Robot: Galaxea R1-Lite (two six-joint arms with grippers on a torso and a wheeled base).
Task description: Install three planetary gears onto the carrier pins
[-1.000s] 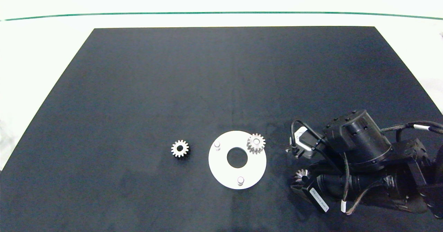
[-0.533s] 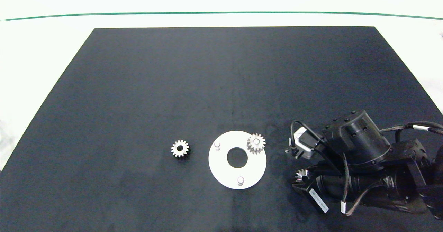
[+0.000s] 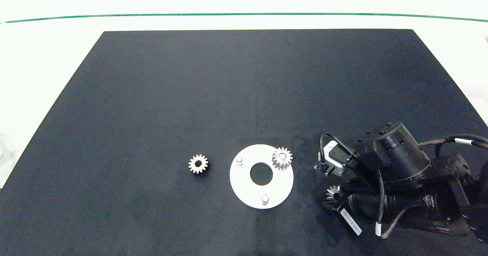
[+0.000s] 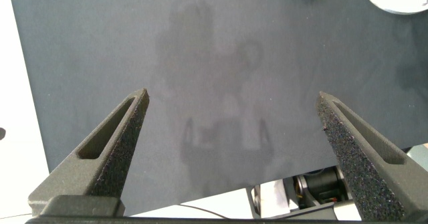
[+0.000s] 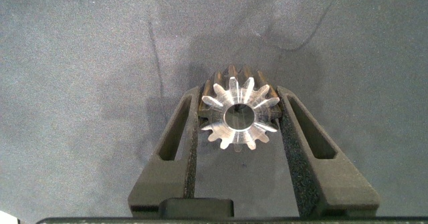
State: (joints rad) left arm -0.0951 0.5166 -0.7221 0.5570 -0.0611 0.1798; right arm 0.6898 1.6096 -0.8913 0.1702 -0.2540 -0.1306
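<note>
The white disc (image 3: pixel 248 187) lies near the front of the dark mat, with two bare carrier pins (image 3: pixel 239 160) (image 3: pixel 265 199). One planetary gear (image 3: pixel 282 158) sits on the disc's third pin, at its back right. A second gear (image 3: pixel 198 164) lies loose on the mat to the left of the disc. To the right of the disc my right gripper (image 3: pixel 332 195) holds the third gear (image 5: pixel 239 112), both fingers pressed against its teeth just over the mat. My left gripper (image 4: pixel 232 95) hangs open over bare mat and is outside the head view.
The dark mat (image 3: pixel 228 88) covers the white table, with wide free room behind and to the left of the disc. The right arm's body and cables (image 3: pixel 396 179) fill the front right corner.
The right arm has stayed in place, and the gear with it. The disc and the other two gears have not moved.
</note>
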